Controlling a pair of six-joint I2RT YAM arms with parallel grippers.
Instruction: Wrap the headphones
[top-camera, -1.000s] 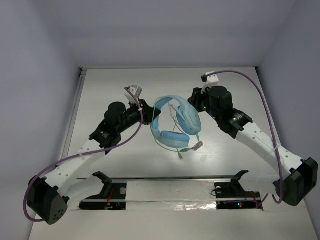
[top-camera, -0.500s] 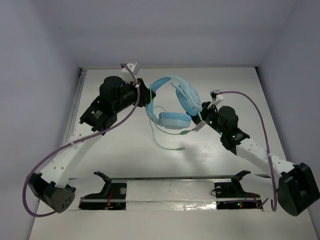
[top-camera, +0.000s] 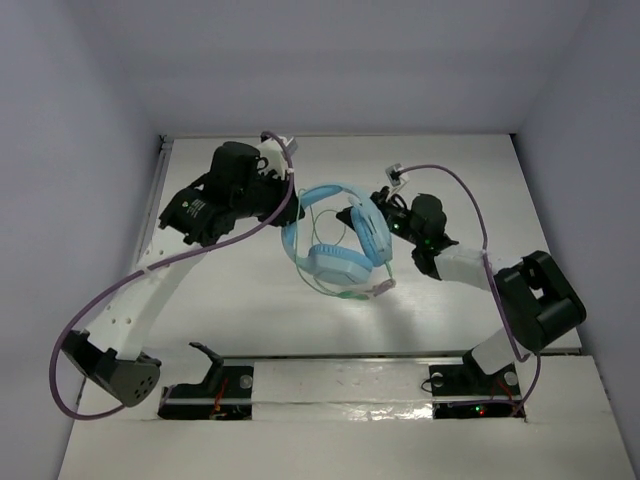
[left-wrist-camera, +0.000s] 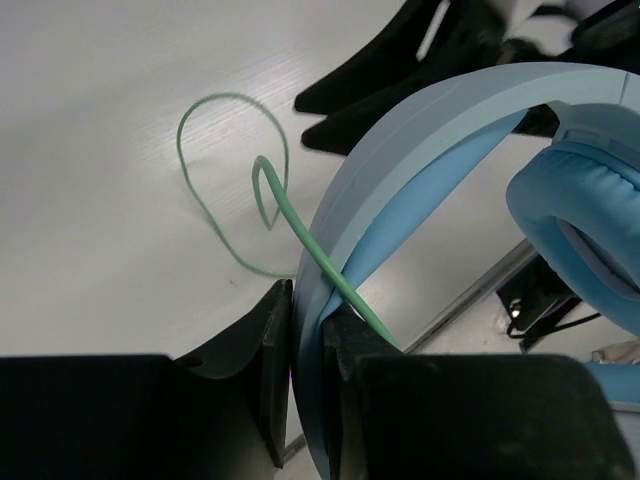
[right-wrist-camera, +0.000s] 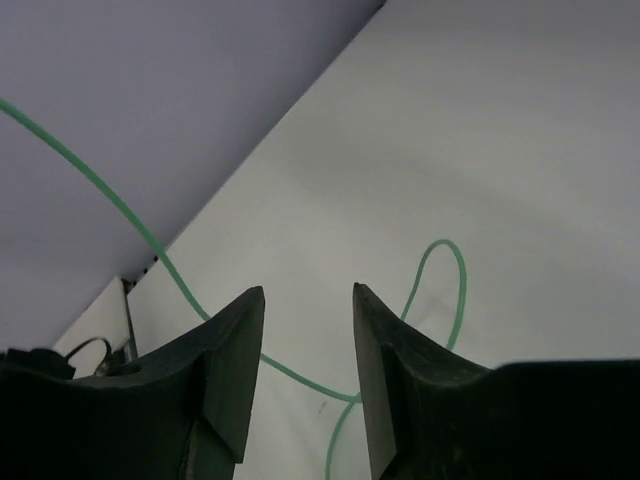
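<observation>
**A:** Top view: headphones (top-camera: 340, 240) mid-frame, over the table (top-camera: 220, 320). left gripper (top-camera: 288, 200) comes in from the upper left onto the headband's left bend, elbow high, wrist tipped down.

**B:** Right side?

**A:** right gripper (top-camera: 378, 205) is just right of centre, beside the upper earcup (top-camera: 375, 232). Its forearm is folded back toward the lower right. The cable (top-camera: 335, 296) trails below the cups.

**B:** Left wrist view?

**A:** The jaws are clamped on the headband (left-wrist-camera: 430, 130) at bottom centre. The cable (left-wrist-camera: 330, 270) rides over the band's edge right at the pinch, then loops above the table at upper left.

**B:** Right wrist?

**A:** The fingers are parted with nothing pinched. The cable (right-wrist-camera: 445, 250) crosses from the upper left and loops at right centre.

**B:** Plan?

**A:** Treat the left hold as the anchor. The right takes the cable near the band and winds it with light tension. Watch that the slack loop doesn't snag.
</observation>
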